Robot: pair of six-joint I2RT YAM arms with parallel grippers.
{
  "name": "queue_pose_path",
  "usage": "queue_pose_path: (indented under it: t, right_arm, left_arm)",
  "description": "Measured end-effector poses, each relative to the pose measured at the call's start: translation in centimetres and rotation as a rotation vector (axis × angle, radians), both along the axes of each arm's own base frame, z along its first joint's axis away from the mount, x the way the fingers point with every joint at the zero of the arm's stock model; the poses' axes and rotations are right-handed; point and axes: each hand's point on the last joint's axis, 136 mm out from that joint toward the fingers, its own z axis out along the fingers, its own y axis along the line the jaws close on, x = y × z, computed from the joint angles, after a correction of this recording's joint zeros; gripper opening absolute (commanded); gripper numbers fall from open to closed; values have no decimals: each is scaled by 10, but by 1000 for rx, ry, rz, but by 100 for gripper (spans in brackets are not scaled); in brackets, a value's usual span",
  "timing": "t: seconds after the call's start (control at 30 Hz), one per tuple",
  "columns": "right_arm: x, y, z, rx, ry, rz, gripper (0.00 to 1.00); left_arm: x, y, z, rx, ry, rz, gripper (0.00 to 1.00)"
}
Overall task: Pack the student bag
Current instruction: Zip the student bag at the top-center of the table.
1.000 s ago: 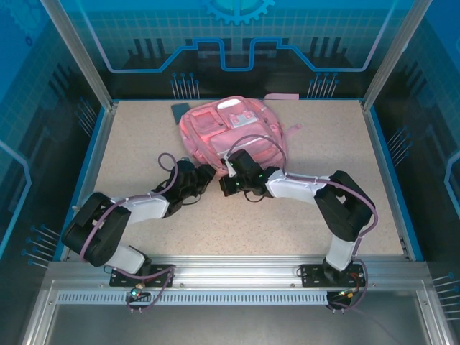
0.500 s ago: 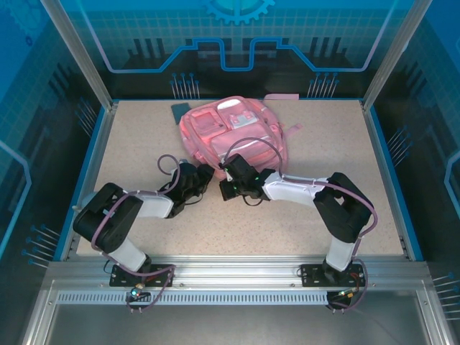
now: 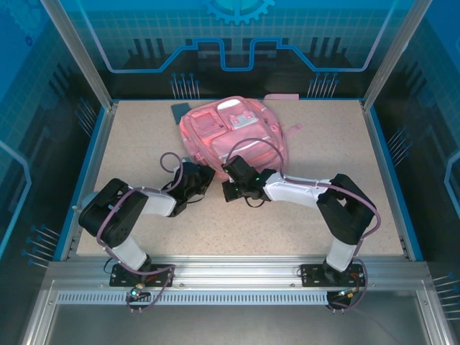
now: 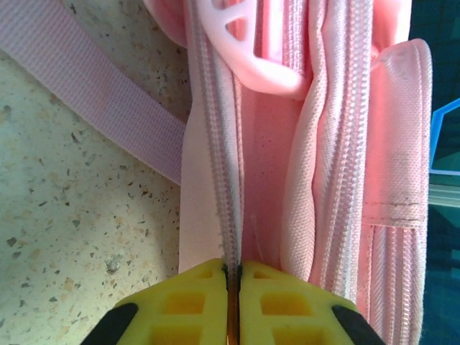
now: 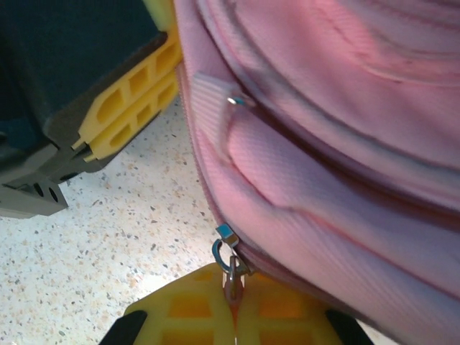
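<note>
The student bag [image 3: 233,133], a pink fabric backpack, lies flat at the back middle of the table. My left gripper [image 3: 204,175] is at its near left corner, its yellow fingers [image 4: 194,302] shut on the bag's zip seam [image 4: 228,215]. My right gripper [image 3: 228,172] is at the bag's near edge, right beside the left one. Its jaws are shut on the small metal zip pull [image 5: 228,255] under the bag's pink bulge [image 5: 345,144]. The left gripper's yellow fingers [image 5: 133,100] show at the upper left of the right wrist view.
A dark flat object [image 3: 178,113] lies at the bag's far left corner. A pink strap [image 4: 93,93] trails over the speckled tabletop [image 3: 129,144], and another strap [image 3: 282,97] lies at the back. Blue rails [image 3: 381,165] border the table.
My left gripper has gone from partly open to shut on the bag's zip seam, and its arm has drawn in closer. The right gripper has stayed shut on the pull, barely shifting.
</note>
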Motion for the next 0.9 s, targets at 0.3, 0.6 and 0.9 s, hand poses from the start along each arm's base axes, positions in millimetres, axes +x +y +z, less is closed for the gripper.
queue_pose_path:
  t: [0.3,0.6,0.9]
  right_arm:
    - [-5,-65,10,-72,-38,-85,0]
    - [7,-114,16,-100,-31,-175,0]
    - [5,-54,18,15,55,53,0]
  left_arm:
    - [3,-1,5,68,-19,-32,0]
    - [-1,3,3,120,-4,-47,20]
    - [-24,38,34,208,34,9,66]
